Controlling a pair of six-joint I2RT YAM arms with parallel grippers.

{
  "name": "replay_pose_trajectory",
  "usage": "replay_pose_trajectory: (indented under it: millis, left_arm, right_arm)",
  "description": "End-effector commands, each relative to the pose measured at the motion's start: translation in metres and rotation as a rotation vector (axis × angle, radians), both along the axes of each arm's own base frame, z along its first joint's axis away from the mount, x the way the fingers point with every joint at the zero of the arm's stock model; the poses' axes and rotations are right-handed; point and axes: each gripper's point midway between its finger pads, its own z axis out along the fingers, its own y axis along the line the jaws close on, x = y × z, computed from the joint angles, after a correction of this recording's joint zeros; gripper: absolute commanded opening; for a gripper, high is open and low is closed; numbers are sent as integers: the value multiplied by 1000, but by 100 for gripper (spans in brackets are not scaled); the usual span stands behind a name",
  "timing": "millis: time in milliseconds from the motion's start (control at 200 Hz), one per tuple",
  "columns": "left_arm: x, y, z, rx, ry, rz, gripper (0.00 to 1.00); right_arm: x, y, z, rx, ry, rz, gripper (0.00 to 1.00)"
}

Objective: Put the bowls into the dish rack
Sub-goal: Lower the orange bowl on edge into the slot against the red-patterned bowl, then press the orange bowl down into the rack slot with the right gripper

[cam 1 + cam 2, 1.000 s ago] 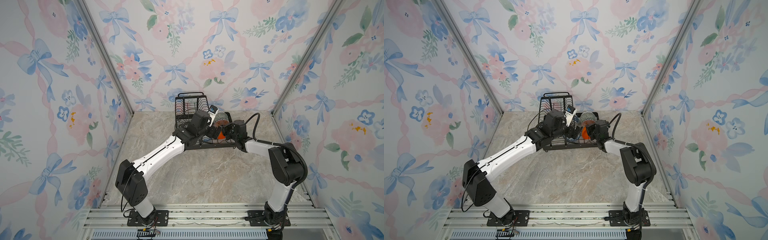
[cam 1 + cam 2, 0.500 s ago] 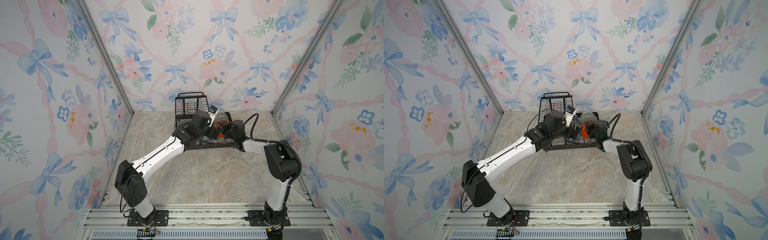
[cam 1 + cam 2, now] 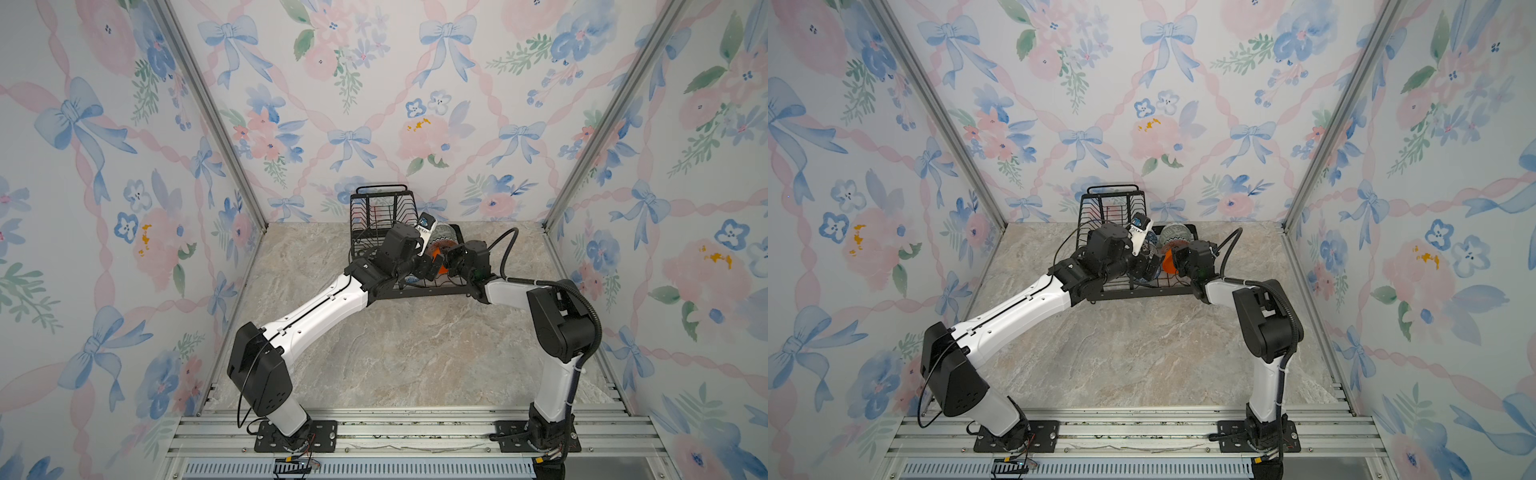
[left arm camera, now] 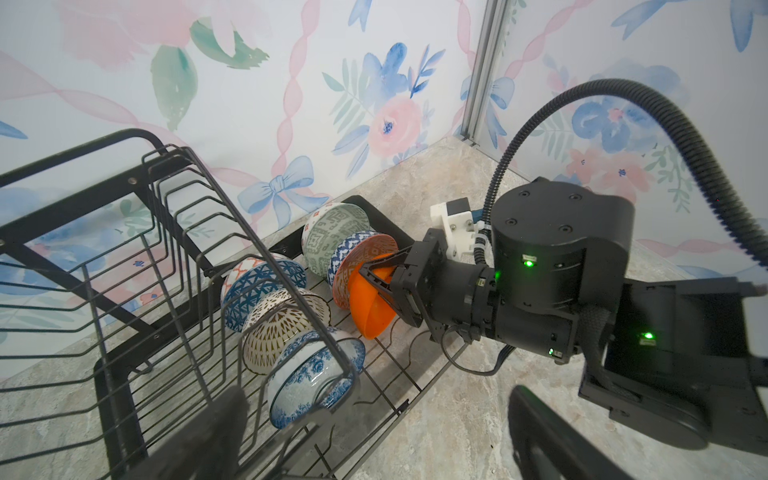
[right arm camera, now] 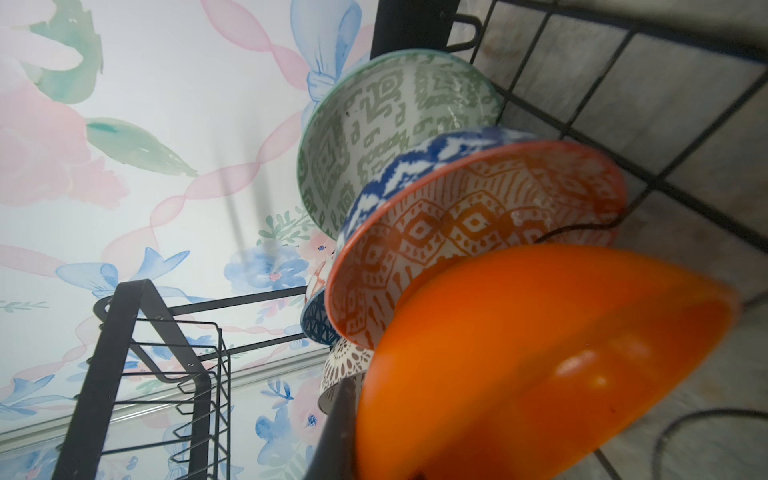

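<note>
**Right elbow tucking in, orange bowl seating in the tray**

Right arm's elbow is swinging in toward the counter's [image 3: 415, 353] middle versus a second ago. Its wrist and the bowl are barely shifting, and the left arm is staying put. That reads as final seating, not transport.

Near to far:
- Counter in front of the rack is showing no loose bowl in both top views.
- Left gripper [image 3: 424, 266] is hovering over the lower tray's [image 4: 395, 230] near edge, jaws wide apart, carrying nothing.
- In the left wrist view, blue-white floral bowl [image 4: 316, 374] is standing on edge nearest. Brown-white bowl [image 4: 282, 332] and dark-blue geometric bowl [image 4: 262, 291] are lining up behind it, partly under the upper basket's wires.
- Beside that row, right gripper [image 4: 376, 276] is clamping the rim of plain orange bowl [image 4: 372, 307]. It's tilting on edge on the tray wires and looks to be leaning on orange-white patterned bowl [image 4: 361, 266].
- Green-white geometric bowl [image 4: 332, 232] is standing behind that, by the tray's far corner.
- Dish rack [image 4: 124, 137] is sitting at the counter's far edge, about mid-way along.

Judgement: this is looking like the last bowl, with only the release remaining. The risk is the bowl rolling or tipping as the fingers open, since it's only leaning.
</note>
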Motion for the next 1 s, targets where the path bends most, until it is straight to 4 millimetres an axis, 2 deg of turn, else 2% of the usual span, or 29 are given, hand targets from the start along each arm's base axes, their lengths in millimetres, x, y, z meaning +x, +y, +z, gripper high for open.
replay_pose_trajectory:
  millis: [0, 375, 535, 995]
  left_arm:
    - [-7, -2, -8, 5, 37, -2, 98]
    - [-14, -15, -14, -3, 60, -18, 98]
    - [-18, -14, -15, -7, 63, -5, 98]
    - [-24, -13, -17, -9, 68, 7, 98]
  right_arm:
    - [-5, -6, -6, 9, 22, -26, 0]
    - [-17, -10, -9, 16, 39, -33, 0]
    - [-25, -12, -16, 13, 55, -27, 0]
    - [-32, -12, -16, -9, 70, -10, 1]
